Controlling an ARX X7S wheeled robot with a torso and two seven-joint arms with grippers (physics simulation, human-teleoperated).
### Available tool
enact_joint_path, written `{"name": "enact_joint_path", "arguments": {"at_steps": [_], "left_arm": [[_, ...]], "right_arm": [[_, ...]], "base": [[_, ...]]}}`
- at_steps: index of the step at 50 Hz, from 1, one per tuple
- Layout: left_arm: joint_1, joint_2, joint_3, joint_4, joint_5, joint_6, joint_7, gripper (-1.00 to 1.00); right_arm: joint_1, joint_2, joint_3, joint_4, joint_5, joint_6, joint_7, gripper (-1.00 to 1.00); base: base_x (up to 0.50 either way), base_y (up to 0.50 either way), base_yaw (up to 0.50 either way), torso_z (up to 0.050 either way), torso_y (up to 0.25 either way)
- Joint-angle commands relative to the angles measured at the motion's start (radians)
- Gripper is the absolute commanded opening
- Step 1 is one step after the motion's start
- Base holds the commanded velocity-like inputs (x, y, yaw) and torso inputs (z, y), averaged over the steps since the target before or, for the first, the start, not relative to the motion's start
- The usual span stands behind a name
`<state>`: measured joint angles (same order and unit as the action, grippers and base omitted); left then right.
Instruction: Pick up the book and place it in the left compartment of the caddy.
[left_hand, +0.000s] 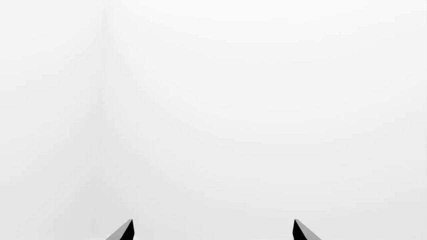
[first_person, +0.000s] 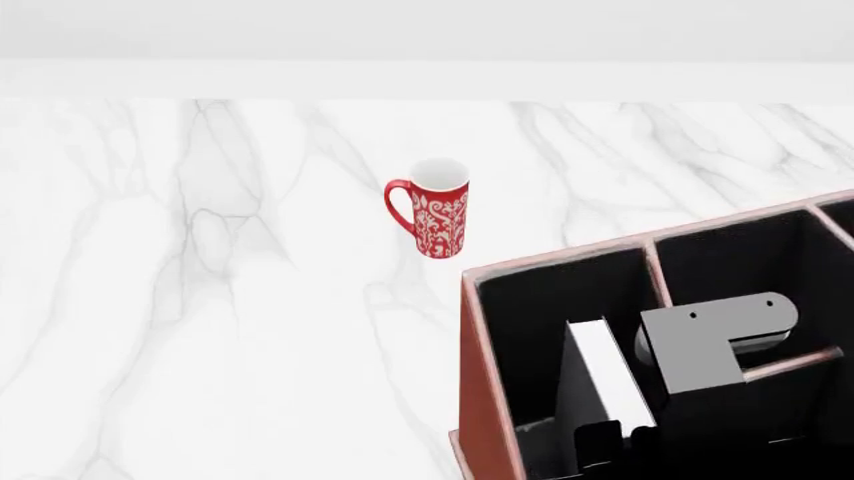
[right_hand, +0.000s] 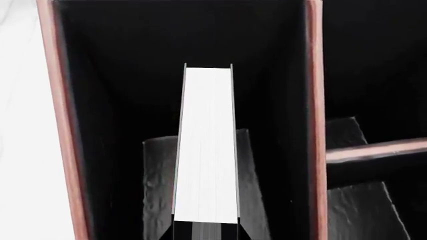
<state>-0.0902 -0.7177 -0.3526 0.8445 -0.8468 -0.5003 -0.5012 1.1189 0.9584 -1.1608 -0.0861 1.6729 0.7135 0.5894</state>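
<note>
- Book stood upright, page edges up, inside left compartment of caddy, gripped by right hand.
- Left hand faced blank white, fingers apart, holding nothing.
- Red mug sat on counter, apart from caddy.

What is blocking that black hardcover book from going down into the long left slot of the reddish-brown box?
Nothing visible. The black hardcover book already hangs inside the left compartment of the reddish-brown caddy, held by the right gripper, with only black walls beside it.
</note>
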Motion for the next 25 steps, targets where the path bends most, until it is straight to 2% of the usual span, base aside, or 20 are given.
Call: {"name": "enact_joint_path", "arguments": {"at_steps": [1,25], "left_arm": [[0.002,-0.002,-0.001,0.001,-0.002,0.002,-0.001,1.0],[0.005,-0.006,-0.002,0.003,-0.004,0.006,-0.004,1.0]], "right_arm": [[0.011,-0.004,0.027,0.007,-0.065,-0.002,-0.026,-1.0],[-0.026,-0.023,0.025,0.045,-0.098,-0.049,-0.065,-1.0]], "base": [[0.0,0.0,0.0,0.0,0.0],[0.0,0.0,0.0,0.0,0.001]]}}
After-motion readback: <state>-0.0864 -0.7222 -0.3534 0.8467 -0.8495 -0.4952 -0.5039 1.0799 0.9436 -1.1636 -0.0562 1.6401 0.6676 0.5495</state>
